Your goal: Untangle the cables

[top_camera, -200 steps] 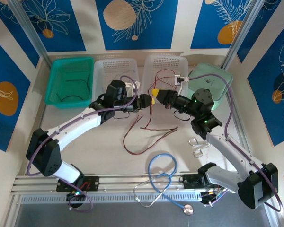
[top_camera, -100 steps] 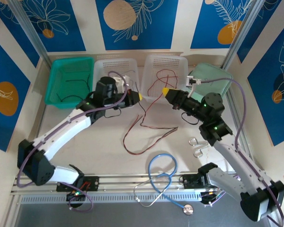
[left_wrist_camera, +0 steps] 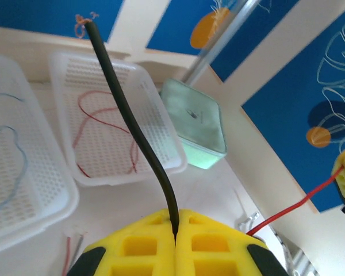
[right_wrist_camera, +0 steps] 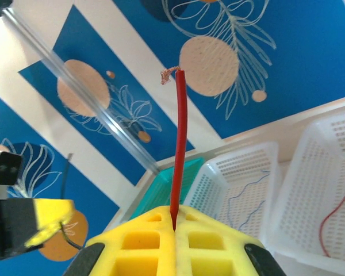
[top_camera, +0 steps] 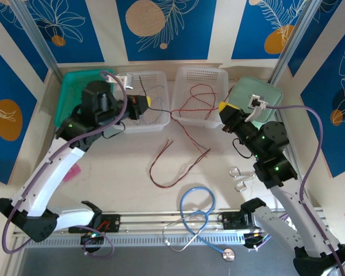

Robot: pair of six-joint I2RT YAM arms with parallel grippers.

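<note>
the left gripper (left_wrist_camera: 176, 230) is clamped shut on the black cable (left_wrist_camera: 139, 129), which rises from between its yellow fingers to a frayed copper tip. the rest of that cable, below the fingers, is hidden. from above it is hair-thin over the left white basket (top_camera: 155, 126) and hard to trace.

the right gripper (right_wrist_camera: 175, 225) is likewise closed on a red cable (right_wrist_camera: 179, 138), whose bare end stands above the fingers. in the top view this cable leaves the right gripper leftward along the front of the right white basket (top_camera: 202, 73). where it goes among the red loops in that basket and on the table (top_camera: 121, 172) cannot be told. a darker strand seems to lie along the loop on the table, but the two are too fine to separate.

a pale grey-blue cable (left_wrist_camera: 23, 152) lies in the left white basket, cut off by the frame edge. the left arm covers much of the green basket (top_camera: 66, 98). the stethoscope (top_camera: 196, 187) lies near the front rail, apart from the cables.
</note>
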